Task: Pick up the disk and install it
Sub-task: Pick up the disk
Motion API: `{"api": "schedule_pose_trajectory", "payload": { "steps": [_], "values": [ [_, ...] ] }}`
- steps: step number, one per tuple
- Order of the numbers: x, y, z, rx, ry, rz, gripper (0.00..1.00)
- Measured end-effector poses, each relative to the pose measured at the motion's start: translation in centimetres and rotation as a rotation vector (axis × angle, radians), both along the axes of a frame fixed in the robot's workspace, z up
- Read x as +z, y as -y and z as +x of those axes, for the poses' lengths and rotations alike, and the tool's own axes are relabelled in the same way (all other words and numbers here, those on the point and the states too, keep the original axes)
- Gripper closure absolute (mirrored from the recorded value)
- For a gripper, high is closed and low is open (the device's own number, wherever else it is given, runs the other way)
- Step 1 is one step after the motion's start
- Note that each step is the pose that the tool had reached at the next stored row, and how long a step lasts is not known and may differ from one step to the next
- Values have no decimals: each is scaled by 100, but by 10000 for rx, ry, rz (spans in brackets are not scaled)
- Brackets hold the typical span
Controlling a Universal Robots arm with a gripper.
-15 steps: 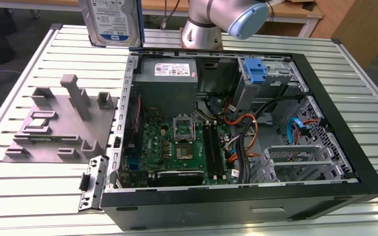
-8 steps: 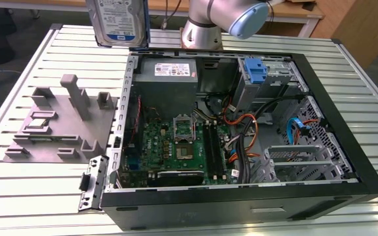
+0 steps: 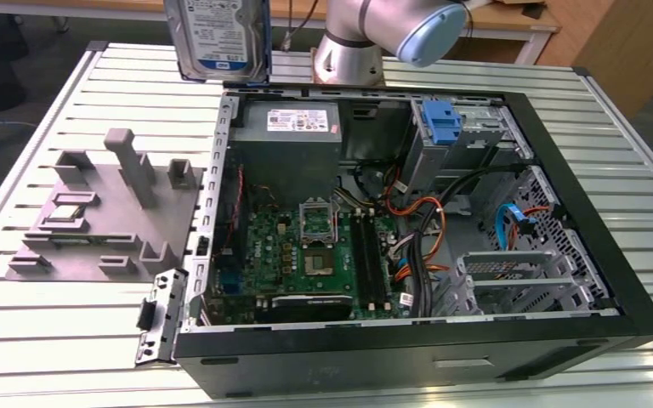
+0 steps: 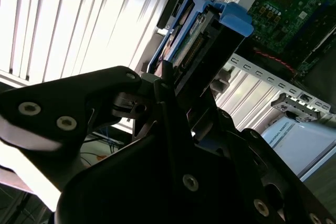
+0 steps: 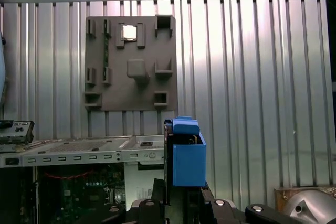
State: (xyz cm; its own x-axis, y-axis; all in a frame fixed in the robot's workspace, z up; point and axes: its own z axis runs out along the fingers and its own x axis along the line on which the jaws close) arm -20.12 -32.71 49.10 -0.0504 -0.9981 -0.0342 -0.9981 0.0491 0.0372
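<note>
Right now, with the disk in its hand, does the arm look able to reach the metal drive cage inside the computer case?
Probably yes: the computer case lies open on top, leaving the drive cage uncovered. The hand grips the disk aloft; orange cables beside the cage might snag.

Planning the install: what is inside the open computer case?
A green motherboard, grey power supply, orange and black cables, a blue bracket and metal drive cage. Cables hide the floor beneath.

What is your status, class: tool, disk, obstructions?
Tool shut on disk. Disk upright, aloft, outside the open case, not installed. Loose cables lie inside the case beside the drive cage.
</note>
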Motion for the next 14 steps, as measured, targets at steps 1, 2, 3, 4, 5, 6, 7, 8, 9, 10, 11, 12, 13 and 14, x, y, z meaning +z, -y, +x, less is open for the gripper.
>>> {"api": "schedule_pose_trajectory", "payload": {
  "steps": [1,2,3,4,5,6,7,8,9,10,11,12,13,14],
  "values": [
    [-1,-1,19,0,0,0,65],
    [-1,-2,38,0,0,0,65],
    [-1,-4,56,0,0,0,65],
    [-1,-5,74,1,0,0,65],
    [-2,-6,93,1,1,1,65],
    [-2,-7,111,1,0,1,65],
    [-3,-9,128,0,0,1,65],
    [-3,-10,146,1,0,1,65],
    [-3,-11,163,0,0,1,65],
    [-4,-13,180,0,0,0,65],
    [-4,-15,197,0,-1,0,65],
    [-4,-16,214,0,0,1,65],
    [-5,-18,229,0,0,1,65],
    [-5,-19,241,0,0,0,65]
  ]
}}
